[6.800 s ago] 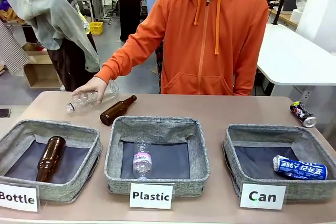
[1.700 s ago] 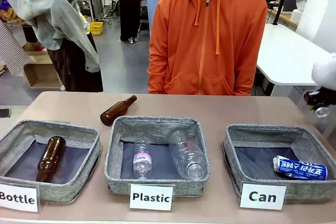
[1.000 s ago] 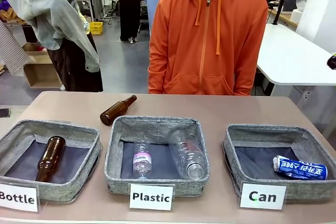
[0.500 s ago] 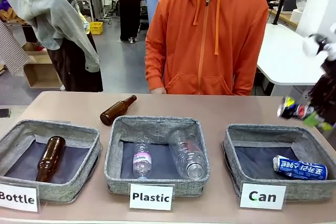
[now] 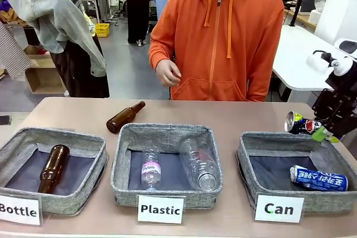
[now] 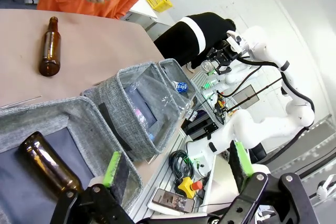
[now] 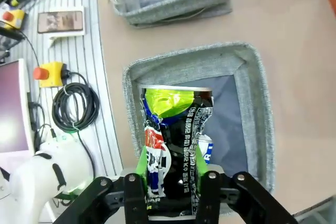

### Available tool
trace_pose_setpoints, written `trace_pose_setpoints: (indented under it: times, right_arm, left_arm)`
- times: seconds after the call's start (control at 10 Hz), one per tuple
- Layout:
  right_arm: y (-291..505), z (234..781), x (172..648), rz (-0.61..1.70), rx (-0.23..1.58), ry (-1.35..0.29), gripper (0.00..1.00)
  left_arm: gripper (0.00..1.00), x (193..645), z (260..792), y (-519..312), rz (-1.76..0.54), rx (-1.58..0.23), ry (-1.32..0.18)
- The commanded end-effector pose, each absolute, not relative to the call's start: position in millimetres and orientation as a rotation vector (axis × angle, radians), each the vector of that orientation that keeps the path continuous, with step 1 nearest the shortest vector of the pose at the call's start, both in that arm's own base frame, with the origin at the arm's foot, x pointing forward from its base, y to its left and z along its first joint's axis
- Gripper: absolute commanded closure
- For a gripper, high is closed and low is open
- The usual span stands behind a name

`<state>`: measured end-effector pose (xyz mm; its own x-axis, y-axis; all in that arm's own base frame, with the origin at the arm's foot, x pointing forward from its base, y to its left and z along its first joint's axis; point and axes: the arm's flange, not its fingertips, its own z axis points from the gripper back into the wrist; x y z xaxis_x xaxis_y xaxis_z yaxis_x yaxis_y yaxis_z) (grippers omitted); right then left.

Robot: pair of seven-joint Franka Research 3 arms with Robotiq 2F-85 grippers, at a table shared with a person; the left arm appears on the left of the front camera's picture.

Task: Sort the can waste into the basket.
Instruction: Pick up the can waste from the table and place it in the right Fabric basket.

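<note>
Right jaws point(image 7: 169, 174) flank the dark can point(image 5: 302, 124) above the basket point(image 5: 262, 140); left jaws point(image 6: 176, 169) gape empty.

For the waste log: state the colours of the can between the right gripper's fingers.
Crushed can: dark with red-blue logo, silver end; clearest in the right wrist view.

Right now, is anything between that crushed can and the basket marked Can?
Nothing visible. The crushed can sits between the right tool's pads above the Can basket; its dark floor holds one blue can.
</note>
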<state>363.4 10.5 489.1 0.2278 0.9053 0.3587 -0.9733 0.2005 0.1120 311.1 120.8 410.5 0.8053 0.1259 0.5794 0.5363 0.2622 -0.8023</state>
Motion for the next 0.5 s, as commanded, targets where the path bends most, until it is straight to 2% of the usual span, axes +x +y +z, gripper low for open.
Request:
trace_pose_setpoints:
  times: [0.0,0.1,0.4]
  right_arm:
    - [6.7,490.3,368.4,1.344,0.357,-0.268,0.08]
    - [7.2,489.7,370.0,1.330,0.350,-0.268,0.00]
    - [4.3,491.7,375.5,1.246,0.322,-0.315,0.00]
  left_arm:
    - [0.00,309.3,412.3,117.6,-0.297,-1.298,-0.618]
    - [0.00,309.3,412.3,117.6,-0.297,-1.298,-0.618]
    - [0.00,309.3,412.3,117.6,-0.297,-1.298,-0.618]
